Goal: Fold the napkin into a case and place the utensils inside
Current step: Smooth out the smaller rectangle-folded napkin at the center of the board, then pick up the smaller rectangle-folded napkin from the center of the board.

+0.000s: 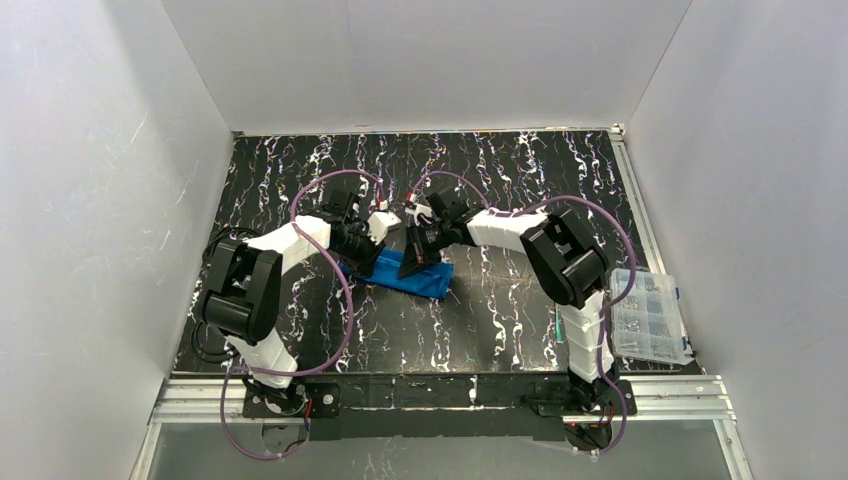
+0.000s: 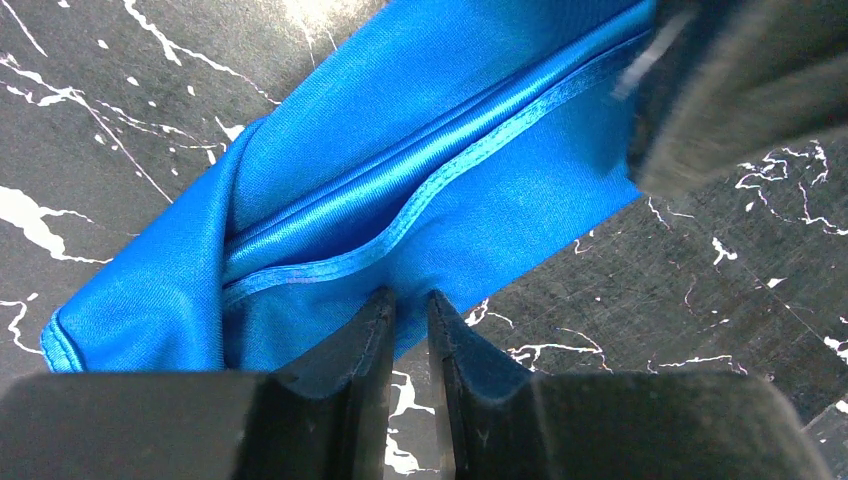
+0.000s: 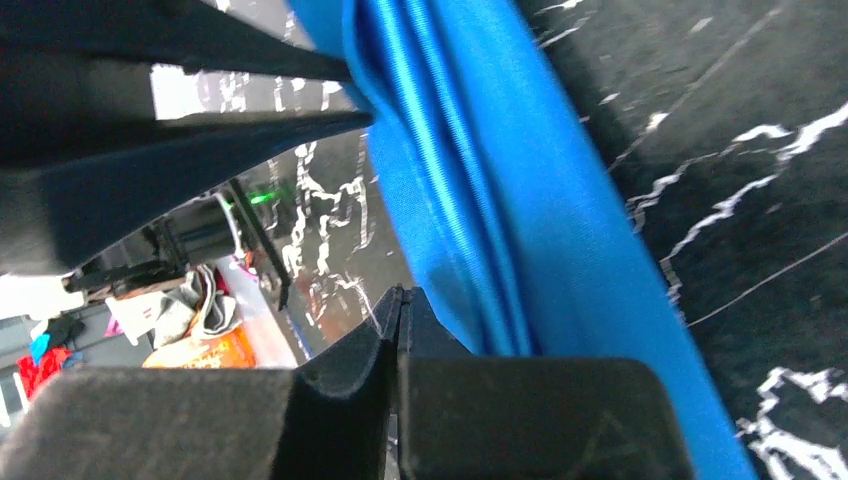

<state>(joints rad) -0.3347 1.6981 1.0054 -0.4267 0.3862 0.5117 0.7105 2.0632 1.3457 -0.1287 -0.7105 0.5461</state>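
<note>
The napkin (image 1: 420, 279) lies on the black marbled table as a long folded bright blue strip with its stitched hem showing (image 2: 440, 180). My left gripper (image 2: 410, 300) is at the strip's near edge. Its jaws stand a narrow gap apart, tips over the cloth, with table showing through the gap. My right gripper (image 3: 402, 292) is fully shut, its tips beside the cloth's folded edge (image 3: 470, 200), with nothing seen between them. Both grippers meet over the strip in the top view. A thin blue-green sliver (image 1: 556, 326), perhaps a utensil, shows beside the right arm; the rest is hidden.
A clear plastic compartment box (image 1: 650, 316) sits at the table's right edge. White walls close in the table on three sides. Purple cables (image 1: 345, 300) loop round both arms. The left gripper's fingers (image 3: 200, 130) show in the right wrist view.
</note>
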